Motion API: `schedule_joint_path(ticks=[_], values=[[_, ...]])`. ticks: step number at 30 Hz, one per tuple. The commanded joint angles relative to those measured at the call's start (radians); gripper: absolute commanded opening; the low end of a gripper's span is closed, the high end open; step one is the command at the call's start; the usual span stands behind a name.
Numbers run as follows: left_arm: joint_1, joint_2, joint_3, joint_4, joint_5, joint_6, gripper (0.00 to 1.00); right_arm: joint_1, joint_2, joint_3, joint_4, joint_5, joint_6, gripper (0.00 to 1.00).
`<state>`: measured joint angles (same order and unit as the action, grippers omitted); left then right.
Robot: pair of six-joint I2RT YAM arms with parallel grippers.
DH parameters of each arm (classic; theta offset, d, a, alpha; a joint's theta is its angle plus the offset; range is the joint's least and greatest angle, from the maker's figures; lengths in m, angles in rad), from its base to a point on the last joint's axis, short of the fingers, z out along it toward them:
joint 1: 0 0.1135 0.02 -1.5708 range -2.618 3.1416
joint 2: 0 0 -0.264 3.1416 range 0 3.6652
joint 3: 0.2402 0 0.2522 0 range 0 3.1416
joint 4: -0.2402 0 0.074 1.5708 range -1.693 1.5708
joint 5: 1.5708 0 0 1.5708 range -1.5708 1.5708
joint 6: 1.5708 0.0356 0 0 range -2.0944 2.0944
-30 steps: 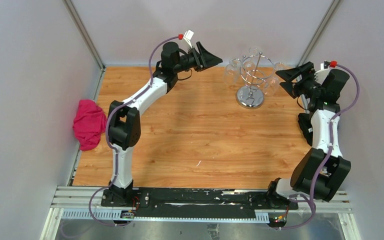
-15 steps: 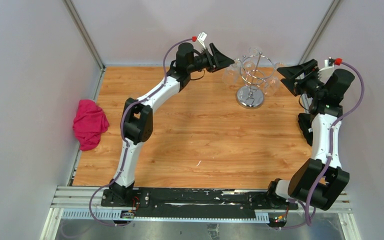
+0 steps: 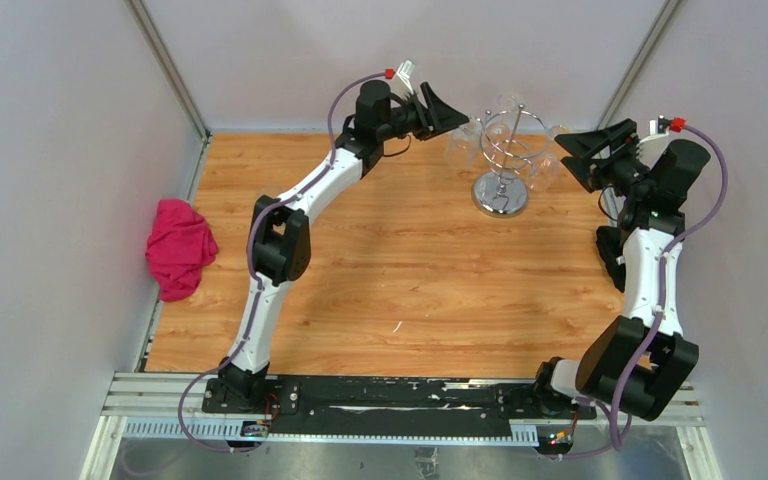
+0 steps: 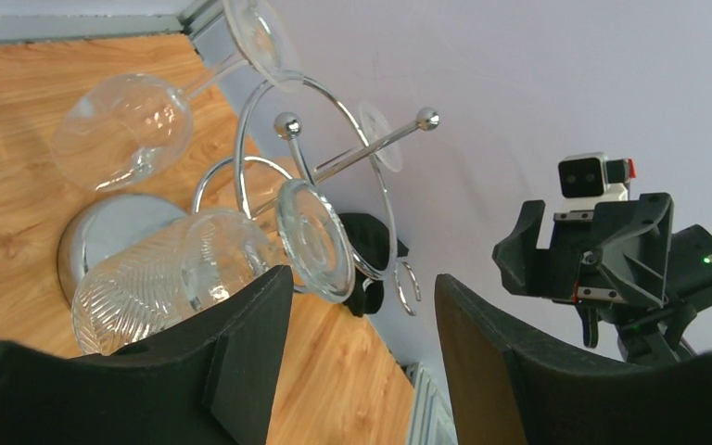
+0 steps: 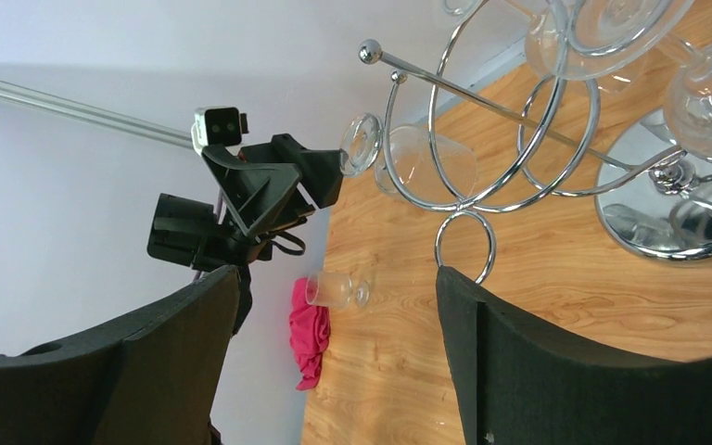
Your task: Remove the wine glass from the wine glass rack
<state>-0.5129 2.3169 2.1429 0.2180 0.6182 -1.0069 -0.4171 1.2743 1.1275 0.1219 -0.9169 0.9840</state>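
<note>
The chrome wine glass rack point(image 3: 501, 150) stands at the back of the table, and several clear wine glasses hang upside down from its hooks. In the left wrist view a ribbed wine glass point(image 4: 139, 287) hangs nearest. Its round foot point(image 4: 313, 239) sits just above the tip of one finger point(image 4: 250, 352). My left gripper point(image 3: 447, 112) point(image 4: 362, 362) is at the rack's left side, open, with the rack and table showing between its fingers. My right gripper point(image 3: 582, 152) point(image 5: 334, 371) hovers open to the right of the rack, apart from it.
A pink cloth point(image 3: 178, 248) lies at the table's left edge. In the right wrist view a small clear glass point(image 5: 338, 289) shows beside the pink cloth point(image 5: 308, 334). The back wall is close behind the rack point(image 5: 482, 139).
My left arm has moved slightly right, bringing its gripper closer to the rack, and its jaws have narrowed a little. The right gripper has shifted slightly up and right.
</note>
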Motion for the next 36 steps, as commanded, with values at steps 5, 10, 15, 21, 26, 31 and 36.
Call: schedule_joint_path(ticks=[5,10,15,21,26,31,36], values=[[-0.008,0.034,0.017,-0.028,-0.006,0.005,0.62,-0.030,0.009,-0.029,0.062,-0.035,0.039,0.83],[-0.010,0.047,0.031,-0.026,-0.005,-0.001,0.59,-0.031,0.014,-0.033,0.075,-0.037,0.049,0.83],[-0.014,0.055,0.051,-0.028,-0.010,-0.009,0.58,-0.031,0.013,-0.040,0.098,-0.039,0.060,0.82],[-0.022,0.087,0.086,-0.027,-0.007,-0.025,0.54,-0.032,0.014,-0.043,0.110,-0.037,0.072,0.82],[-0.028,0.102,0.095,-0.027,-0.005,-0.033,0.46,-0.033,0.017,-0.043,0.119,-0.042,0.080,0.81],[-0.030,0.094,0.088,-0.028,-0.013,-0.031,0.42,-0.032,0.014,-0.062,0.154,-0.043,0.098,0.81],[-0.030,0.082,0.093,-0.028,-0.023,-0.029,0.44,-0.031,0.016,-0.068,0.180,-0.051,0.116,0.81]])
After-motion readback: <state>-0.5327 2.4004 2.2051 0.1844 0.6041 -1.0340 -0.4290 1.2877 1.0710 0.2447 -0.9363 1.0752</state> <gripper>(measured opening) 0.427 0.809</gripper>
